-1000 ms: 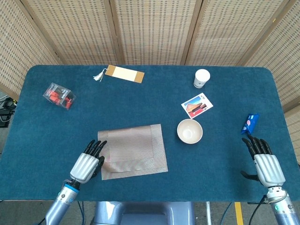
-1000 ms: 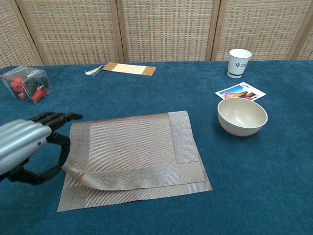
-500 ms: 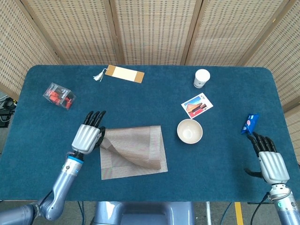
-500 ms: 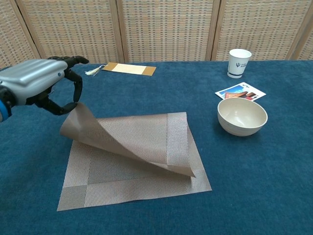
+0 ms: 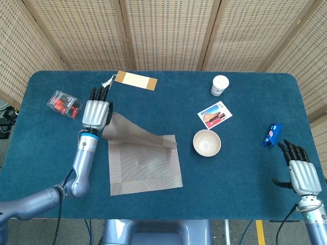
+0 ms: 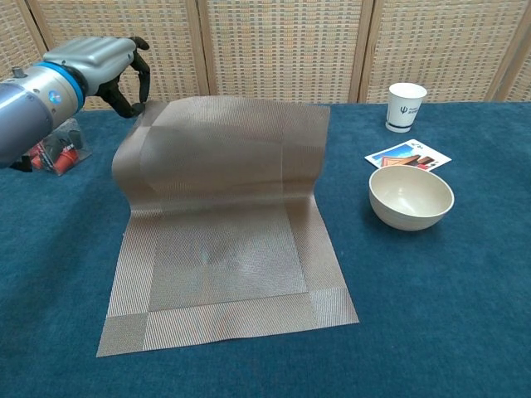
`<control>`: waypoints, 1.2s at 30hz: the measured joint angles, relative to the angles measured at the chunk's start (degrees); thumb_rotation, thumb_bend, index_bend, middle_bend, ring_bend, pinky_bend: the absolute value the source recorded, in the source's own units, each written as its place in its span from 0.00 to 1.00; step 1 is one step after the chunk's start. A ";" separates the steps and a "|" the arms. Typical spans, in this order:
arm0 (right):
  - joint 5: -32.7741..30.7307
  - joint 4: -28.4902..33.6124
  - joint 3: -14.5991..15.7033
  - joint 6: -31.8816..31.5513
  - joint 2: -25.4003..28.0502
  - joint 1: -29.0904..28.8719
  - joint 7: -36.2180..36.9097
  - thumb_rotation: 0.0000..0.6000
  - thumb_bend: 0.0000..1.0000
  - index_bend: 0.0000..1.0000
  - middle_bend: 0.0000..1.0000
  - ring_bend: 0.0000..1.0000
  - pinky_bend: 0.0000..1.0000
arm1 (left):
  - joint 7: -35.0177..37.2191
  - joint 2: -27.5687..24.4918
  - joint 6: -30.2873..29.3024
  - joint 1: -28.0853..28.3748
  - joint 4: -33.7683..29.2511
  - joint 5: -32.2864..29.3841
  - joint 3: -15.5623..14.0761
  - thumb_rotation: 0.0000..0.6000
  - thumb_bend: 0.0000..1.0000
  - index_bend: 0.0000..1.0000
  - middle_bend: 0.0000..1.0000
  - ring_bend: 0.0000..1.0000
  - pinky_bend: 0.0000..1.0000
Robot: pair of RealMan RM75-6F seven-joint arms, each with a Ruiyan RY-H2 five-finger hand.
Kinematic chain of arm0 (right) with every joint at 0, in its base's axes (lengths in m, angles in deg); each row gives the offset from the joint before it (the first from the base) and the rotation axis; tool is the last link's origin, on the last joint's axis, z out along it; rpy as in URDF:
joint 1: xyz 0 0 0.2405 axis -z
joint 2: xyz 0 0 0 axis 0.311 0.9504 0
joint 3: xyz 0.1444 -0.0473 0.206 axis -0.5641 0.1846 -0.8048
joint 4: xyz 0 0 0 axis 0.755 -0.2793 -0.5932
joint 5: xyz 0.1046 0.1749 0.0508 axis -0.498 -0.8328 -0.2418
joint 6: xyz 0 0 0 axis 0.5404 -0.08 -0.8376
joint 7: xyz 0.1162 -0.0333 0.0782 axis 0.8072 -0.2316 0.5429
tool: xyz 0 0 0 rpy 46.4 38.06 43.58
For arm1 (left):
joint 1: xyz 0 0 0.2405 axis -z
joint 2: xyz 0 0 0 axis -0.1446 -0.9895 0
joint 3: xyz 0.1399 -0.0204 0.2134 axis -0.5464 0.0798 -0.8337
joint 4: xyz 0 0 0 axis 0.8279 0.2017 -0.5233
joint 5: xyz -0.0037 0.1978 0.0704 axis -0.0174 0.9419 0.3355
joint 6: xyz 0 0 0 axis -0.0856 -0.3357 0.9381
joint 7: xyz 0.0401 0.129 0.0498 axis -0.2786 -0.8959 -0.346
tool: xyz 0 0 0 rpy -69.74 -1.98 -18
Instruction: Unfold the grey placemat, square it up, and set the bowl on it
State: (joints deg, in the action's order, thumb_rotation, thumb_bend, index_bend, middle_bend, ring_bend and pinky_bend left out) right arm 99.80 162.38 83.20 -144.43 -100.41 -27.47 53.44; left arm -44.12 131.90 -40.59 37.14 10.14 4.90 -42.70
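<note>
Placemat half-lifted by left hand, near half flat on table.
Left hand pinches the placemat's far-left corner and holds the far half raised off the blue table, so the mat bends in a curve where it meets the flat part. Bowl sits upright just right of the placemat, not touching. Picture card lies just behind the bowl, paper cup further back. Tasselled bookmark lies beyond the placemat; clear box with red pieces left of the left hand. Right hand hovers far right of the bowl, fingers spread, holding nothing; blue packet just beyond it.
</note>
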 measured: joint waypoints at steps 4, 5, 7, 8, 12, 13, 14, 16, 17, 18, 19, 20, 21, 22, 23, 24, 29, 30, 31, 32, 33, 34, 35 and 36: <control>-0.13 -0.07 -0.18 -0.09 0.06 -0.01 0.19 1.00 0.08 0.08 0.00 0.00 0.00 | -2.56 1.37 0.26 3.72 5.50 -5.22 2.11 1.00 0.55 0.49 0.00 0.00 0.00; -0.15 -0.10 -0.20 -0.09 0.05 -0.01 0.19 1.00 0.08 0.08 0.00 0.00 0.00 | -3.39 1.64 0.40 4.49 6.38 -6.84 2.51 1.00 0.51 0.42 0.00 0.00 0.00; -0.14 -0.09 -0.22 -0.08 0.06 -0.02 0.23 1.00 0.08 0.08 0.00 0.00 0.00 | -4.83 1.86 0.65 5.33 7.05 -9.16 2.85 1.00 0.42 0.30 0.00 0.00 0.00; -0.14 -0.07 -0.22 -0.09 0.07 -0.01 0.27 1.00 0.08 0.08 0.00 0.00 0.00 | -5.92 1.91 0.76 5.74 7.25 -10.60 2.92 1.00 0.37 0.23 0.00 0.00 0.00; 0.20 0.04 -0.05 -0.23 0.07 0.06 0.23 1.00 0.08 0.08 0.00 0.00 0.00 | -8.04 1.45 0.33 5.95 6.85 -12.92 1.78 1.00 0.26 0.08 0.00 0.00 0.00; 0.31 0.06 0.00 -0.24 0.06 0.07 0.21 1.00 0.08 0.08 0.00 0.00 0.00 | -7.76 1.24 0.06 5.79 6.60 -12.65 1.36 1.00 0.25 0.07 0.00 0.00 0.00; 0.49 0.12 0.10 -0.27 0.05 0.08 0.17 1.00 0.08 0.08 0.00 0.00 0.00 | -7.04 0.90 -0.36 5.48 6.17 -12.12 0.78 1.00 0.25 0.06 0.00 0.00 0.00; 0.80 0.21 0.27 -0.31 0.00 0.09 0.06 1.00 0.08 0.08 0.00 0.00 0.00 | -5.55 0.13 -1.17 4.75 5.28 -11.22 -0.19 1.00 0.24 0.05 0.00 0.00 0.00; 1.05 0.28 0.42 -0.30 -0.05 0.09 -0.06 1.00 0.08 0.08 0.00 0.00 0.00 | -4.52 -0.59 -1.84 4.05 4.49 -10.63 -0.83 1.00 0.24 0.05 0.00 0.00 0.00; 1.28 0.32 0.54 -0.28 -0.11 0.07 -0.18 1.00 0.08 0.08 0.00 0.00 0.00 | -3.74 -1.17 -2.31 3.47 3.76 -10.22 -1.22 1.00 0.24 0.05 0.00 0.00 0.00; 1.51 0.35 0.66 -0.29 -0.18 0.06 -0.30 1.00 0.08 0.08 0.00 0.00 0.00 | -2.92 -1.78 -2.67 2.86 2.91 -9.80 -1.60 1.00 0.24 0.05 0.00 0.00 0.00; 1.72 0.38 0.78 -0.31 -0.26 0.05 -0.42 1.00 0.08 0.08 0.00 0.00 0.00 | -1.80 -2.63 -3.11 2.04 1.66 -9.21 -2.14 1.00 0.24 0.05 0.00 0.00 0.00; 1.83 0.39 0.85 -0.33 -0.31 0.05 -0.50 1.00 0.08 0.08 0.00 0.00 0.00 | -0.95 -3.29 -3.43 1.39 0.67 -8.74 -2.57 1.00 0.24 0.05 0.00 0.00 0.00; 1.95 0.39 0.92 -0.34 -0.37 0.04 -0.59 1.00 0.08 0.08 0.00 0.00 0.00 | -0.10 -3.97 -3.79 0.69 -0.35 -8.21 -3.05 1.00 0.24 0.05 0.00 0.00 0.00; 2.09 0.38 1.00 -0.36 -0.46 0.04 -0.69 1.00 0.08 0.08 0.00 0.00 0.00 | 1.11 -4.96 -4.37 -0.36 -1.85 -7.30 -3.83 1.00 0.24 0.06 0.00 0.00 0.00; 2.28 0.34 1.10 -0.37 -0.59 0.02 -0.84 1.00 0.08 0.08 0.00 0.00 0.00 | 2.15 -5.75 -4.93 -1.30 -3.09 -6.42 -4.53 1.00 0.24 0.06 0.00 0.00 0.00; 3.10 0.05 1.56 -0.54 -1.31 -0.01 -1.66 1.00 0.08 0.08 0.00 0.00 0.00 | 9.94 -11.28 -9.82 -8.57 -11.03 1.01 -9.88 1.00 0.24 0.07 0.00 0.00 0.00; 3.21 0.01 1.65 -0.54 -1.41 -0.02 -1.82 1.00 0.08 0.08 0.00 0.00 0.00 | 11.38 -12.40 -10.84 -10.03 -12.41 2.41 -10.99 1.00 0.24 0.07 0.00 0.00 0.00; 3.31 -0.02 1.74 -0.53 -1.54 -0.03 -2.02 1.00 0.08 0.08 0.00 0.00 0.00 | 12.65 -13.50 -11.85 -11.50 -13.67 3.73 -12.15 1.00 0.24 0.07 0.00 0.00 0.00; 3.45 -0.08 1.87 -0.49 -1.75 -0.06 -2.37 1.00 0.08 0.08 0.00 0.00 0.00 | 14.14 -14.97 -13.24 -13.49 -15.28 5.37 -13.76 1.00 0.24 0.07 0.00 0.00 0.00; 3.55 -0.14 1.96 -0.46 -1.94 -0.08 -2.68 1.00 0.08 0.08 0.00 0.00 0.00 | 15.27 -16.11 -14.29 -15.02 -16.45 6.60 -15.06 1.00 0.24 0.07 0.00 0.00 0.00; 3.64 -0.19 2.06 -0.43 -2.14 -0.10 -3.01 1.00 0.08 0.08 0.00 0.00 0.00 | 16.43 -17.27 -15.36 -16.55 -17.55 7.85 -16.41 1.00 0.24 0.07 0.00 0.00 0.00; 3.74 -0.27 2.17 -0.39 -2.43 -0.14 -3.45 1.00 0.08 0.08 0.00 0.00 0.00 | 17.99 -18.85 -16.81 -18.59 -18.93 9.51 -18.22 1.00 0.24 0.07 0.00 0.00 0.00; 3.81 -0.34 2.25 -0.37 -2.65 -0.16 -3.80 1.00 0.08 0.09 0.00 0.00 0.00 | 19.16 -20.03 -17.93 -20.10 -19.83 10.77 -19.59 1.00 0.24 0.07 0.00 0.00 0.00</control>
State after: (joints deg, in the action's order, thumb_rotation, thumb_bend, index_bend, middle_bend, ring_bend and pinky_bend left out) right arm 103.62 162.05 85.45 -144.80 -103.06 -27.63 49.64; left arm -24.96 111.87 -58.53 17.04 -9.69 15.67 -62.29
